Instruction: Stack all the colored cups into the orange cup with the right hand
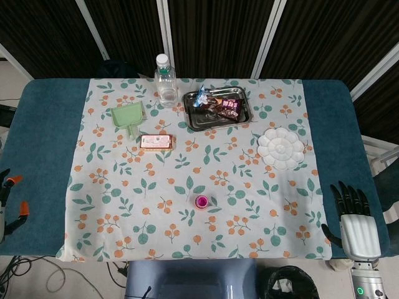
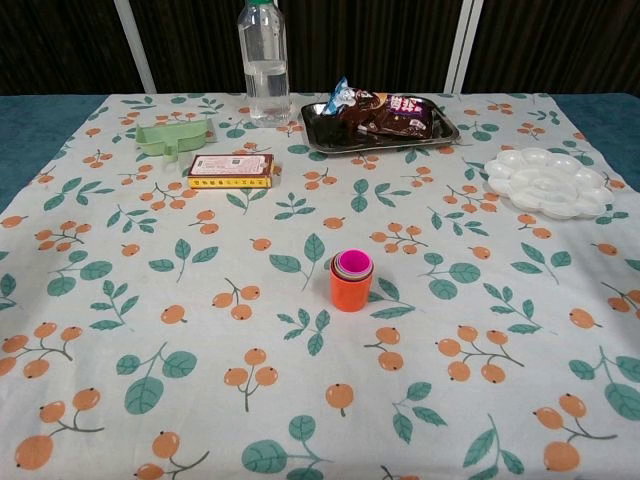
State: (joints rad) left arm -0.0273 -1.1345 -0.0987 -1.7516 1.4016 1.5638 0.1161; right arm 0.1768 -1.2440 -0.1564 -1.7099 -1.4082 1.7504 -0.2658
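The cup stack (image 2: 351, 279) stands on the tablecloth (image 2: 150, 300) near the table's front centre, with smaller cups nested inside the outer one. Behind it, along the far edge, the bottle (image 2: 264, 62) stands left of the tray (image 2: 320, 128), which holds snack packets (image 2: 390, 112). The scoop (image 2: 172, 137) lies left of the bottle, with the box (image 2: 231, 170) before it. The palette (image 2: 546, 183) lies at right. The right hand (image 1: 358, 228) is off the cloth's front right corner, well apart from everything.
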